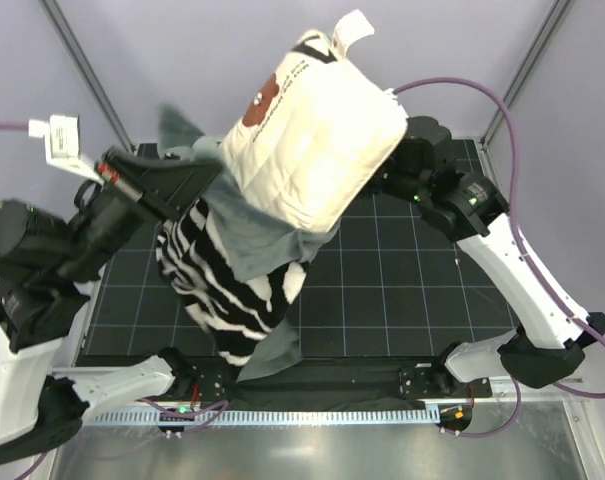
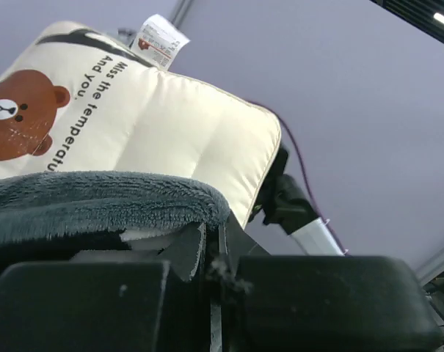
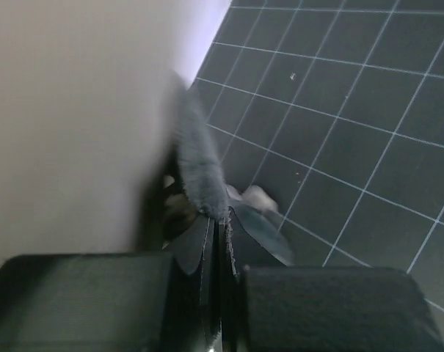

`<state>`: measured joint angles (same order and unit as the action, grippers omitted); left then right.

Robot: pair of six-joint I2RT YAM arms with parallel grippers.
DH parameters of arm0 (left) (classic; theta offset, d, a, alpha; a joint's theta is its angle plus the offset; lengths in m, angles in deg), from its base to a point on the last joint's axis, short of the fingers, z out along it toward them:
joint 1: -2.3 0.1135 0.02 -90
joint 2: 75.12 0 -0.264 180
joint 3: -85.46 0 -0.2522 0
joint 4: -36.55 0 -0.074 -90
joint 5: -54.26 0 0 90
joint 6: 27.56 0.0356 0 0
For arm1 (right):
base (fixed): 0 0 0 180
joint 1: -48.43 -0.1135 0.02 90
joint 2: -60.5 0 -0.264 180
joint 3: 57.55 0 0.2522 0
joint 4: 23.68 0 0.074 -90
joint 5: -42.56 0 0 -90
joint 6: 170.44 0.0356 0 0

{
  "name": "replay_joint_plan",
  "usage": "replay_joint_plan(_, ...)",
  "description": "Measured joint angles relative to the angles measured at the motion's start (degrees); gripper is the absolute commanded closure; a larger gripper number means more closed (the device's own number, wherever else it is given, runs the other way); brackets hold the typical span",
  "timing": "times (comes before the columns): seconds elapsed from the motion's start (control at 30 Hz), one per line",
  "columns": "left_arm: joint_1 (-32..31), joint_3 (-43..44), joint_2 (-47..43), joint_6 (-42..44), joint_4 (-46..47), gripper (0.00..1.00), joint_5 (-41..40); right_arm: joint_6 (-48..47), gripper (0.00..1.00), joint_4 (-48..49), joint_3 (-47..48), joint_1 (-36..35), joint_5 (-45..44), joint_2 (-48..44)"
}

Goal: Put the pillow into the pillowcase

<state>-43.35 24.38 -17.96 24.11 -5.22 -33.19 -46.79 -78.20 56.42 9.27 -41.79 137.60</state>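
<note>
The cream pillow (image 1: 312, 140), printed with a brown bear and black text, is held up in the air, tilted, with its lower end inside the pillowcase (image 1: 232, 290). The pillowcase hangs below it, grey plush around the opening and zebra stripes lower down. My left gripper (image 1: 200, 175) is shut on the grey plush edge (image 2: 89, 202) at the pillow's left side; the pillow (image 2: 170, 125) rises behind it. My right gripper (image 1: 390, 178) is shut on the grey edge (image 3: 196, 165) at the pillow's right side, with the pillow (image 3: 67, 125) pressed close on its left.
A black grid mat (image 1: 412, 290) covers the table below. The pillow's white label (image 1: 352, 30) sticks up at the top. A white tag (image 1: 60, 135) hangs by the left arm. Frame posts (image 1: 82, 70) and purple cables (image 1: 512, 130) border the cell.
</note>
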Motion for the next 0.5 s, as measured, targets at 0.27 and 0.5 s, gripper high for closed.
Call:
replay_joint_plan(0.27,0.0,-25.1,-10.6,0.0,7.0,0.99,-2.7,-1.9,0.96,-7.0,25.9,-0.5,-1.1,-1.0)
replay_joint_plan(0.5,-0.2,-7.7,2.7,0.2,1.5,0.99,1.6,-2.3,0.96,2.5,9.7,-0.1,-3.6,-14.1)
